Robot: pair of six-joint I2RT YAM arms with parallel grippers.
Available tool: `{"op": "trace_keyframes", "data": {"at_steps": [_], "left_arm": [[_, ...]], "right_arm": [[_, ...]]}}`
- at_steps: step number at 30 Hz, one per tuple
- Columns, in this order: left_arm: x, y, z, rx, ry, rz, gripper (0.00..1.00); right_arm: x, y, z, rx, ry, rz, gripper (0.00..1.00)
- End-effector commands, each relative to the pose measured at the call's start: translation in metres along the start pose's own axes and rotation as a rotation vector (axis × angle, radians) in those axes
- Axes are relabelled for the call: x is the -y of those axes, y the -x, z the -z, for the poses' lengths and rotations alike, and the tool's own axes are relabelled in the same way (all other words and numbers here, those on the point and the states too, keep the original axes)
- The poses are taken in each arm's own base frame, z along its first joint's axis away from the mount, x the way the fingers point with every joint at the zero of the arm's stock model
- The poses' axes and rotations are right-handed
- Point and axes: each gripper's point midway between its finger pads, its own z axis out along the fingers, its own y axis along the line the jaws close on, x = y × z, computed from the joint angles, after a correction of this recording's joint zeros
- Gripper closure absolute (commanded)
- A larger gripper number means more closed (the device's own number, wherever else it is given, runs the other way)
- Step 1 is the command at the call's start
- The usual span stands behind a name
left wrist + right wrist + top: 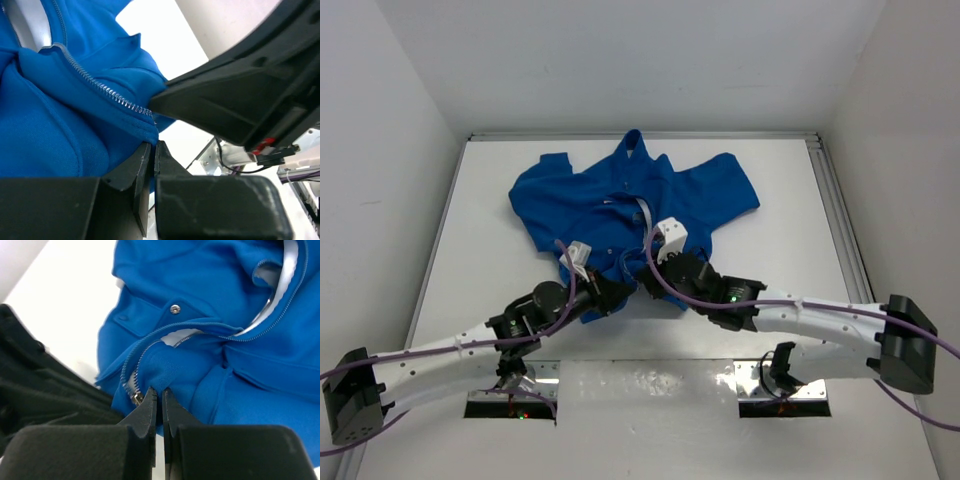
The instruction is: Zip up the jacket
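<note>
The royal-blue jacket [620,205] lies crumpled on the white table, collar at the far side, its front open with the pale zipper [642,215] showing. My left gripper [610,290] is shut on the jacket's bottom hem; in the left wrist view its jaws pinch the fabric corner [147,132] just below the zipper teeth [100,86]. My right gripper [642,272] is shut on the hem of the other front panel [172,370], right beside the small metal zipper pull [137,398]. Both grippers meet at the jacket's near edge.
The table's metal rail [835,215] runs along the right side. White walls enclose the table on three sides. Two mounting plates [785,395] sit at the near edge by the arm bases.
</note>
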Motion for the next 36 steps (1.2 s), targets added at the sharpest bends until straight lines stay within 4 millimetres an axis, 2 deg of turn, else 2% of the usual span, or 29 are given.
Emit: {"op": "trace_keyframes", "data": {"at_steps": [1, 3, 5, 9, 11, 14, 15, 18, 21, 22, 24, 28, 33, 36], "left_arm": [[0.035, -0.003, 0.004, -0.076, -0.126, -0.002, 1.0], [0.03, -0.008, 0.006, -0.096, -0.102, 0.001, 1.0], [0.02, -0.011, 0.01, -0.084, -0.077, 0.01, 1.0], [0.011, -0.013, 0.012, -0.095, -0.034, -0.004, 1.0], [0.006, -0.016, 0.011, -0.102, -0.015, -0.006, 1.0], [0.007, -0.015, 0.012, -0.113, -0.011, -0.021, 1.0], [0.012, -0.014, 0.013, -0.125, -0.023, -0.036, 1.0], [0.003, -0.027, 0.014, -0.167, -0.001, -0.029, 1.0], [0.002, -0.043, 0.013, -0.237, -0.013, -0.026, 1.0], [0.009, -0.051, 0.015, -0.281, -0.057, -0.021, 1.0], [0.007, -0.062, 0.016, -0.325, -0.062, -0.023, 1.0], [0.006, -0.064, 0.016, -0.341, -0.057, -0.035, 1.0], [0.005, -0.07, 0.017, -0.374, -0.059, -0.034, 1.0], [-0.003, -0.094, 0.022, -0.48, -0.044, -0.027, 1.0]], "right_arm": [[-0.006, 0.058, -0.011, 0.158, -0.02, -0.054, 1.0], [-0.013, 0.059, -0.011, 0.158, 0.013, -0.058, 1.0], [-0.019, 0.07, -0.002, 0.186, 0.051, -0.078, 1.0], [-0.019, 0.074, 0.009, 0.195, 0.071, -0.089, 1.0], [-0.017, 0.068, 0.01, 0.173, 0.065, -0.091, 1.0], [-0.007, 0.051, 0.011, 0.124, 0.031, -0.093, 1.0], [-0.002, 0.038, 0.011, 0.083, 0.013, -0.081, 1.0], [0.004, 0.015, 0.013, 0.012, 0.005, -0.081, 1.0], [0.005, 0.018, 0.019, 0.031, 0.009, -0.101, 1.0], [0.006, 0.019, 0.021, 0.033, 0.006, -0.095, 1.0], [0.008, 0.016, 0.021, 0.007, -0.006, -0.078, 1.0], [0.006, 0.008, 0.019, -0.03, -0.001, -0.081, 1.0], [0.026, -0.03, 0.026, -0.13, -0.062, -0.077, 1.0], [0.031, -0.052, 0.031, -0.191, -0.062, -0.073, 1.0]]}}
